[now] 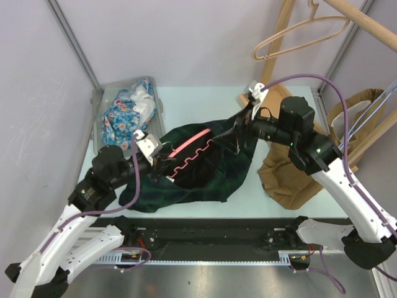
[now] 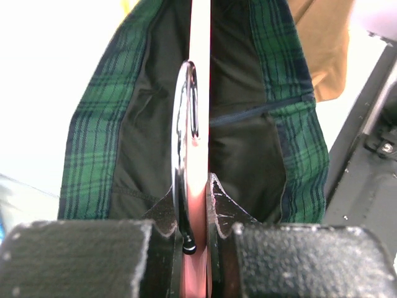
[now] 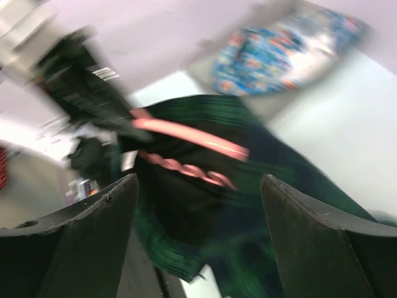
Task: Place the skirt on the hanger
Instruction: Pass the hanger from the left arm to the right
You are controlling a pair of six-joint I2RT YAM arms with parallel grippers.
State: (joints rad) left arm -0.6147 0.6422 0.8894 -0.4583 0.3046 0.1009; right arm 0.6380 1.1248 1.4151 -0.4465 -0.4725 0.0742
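Skirt [image 1: 192, 171], green plaid, hangs above the worktop [image 1: 205, 99] between both claws, draped over a pink hanger [image 1: 189, 144]. Left claw [image 2: 193, 214] pinches the hanger's near end, its pink bar [image 2: 185, 143] between the fingers. Right claw [image 1: 239, 126], spread wide, hovers at the skirt's far edge.

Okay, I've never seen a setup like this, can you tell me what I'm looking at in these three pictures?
Two robot arms are bolted to the near edge of a table. The overhead picture comes from a fixed camera above and behind them; the other two come from cameras on each wrist. A green plaid skirt hangs above the table with a pink hanger inside its waist. The left gripper has its fingers shut on the pink hanger. The right gripper is open, fingers wide, holding nothing. A bin of floral clothes sits at the back left, brown fabric hangs off the right edge, and a wooden hanger hangs behind.
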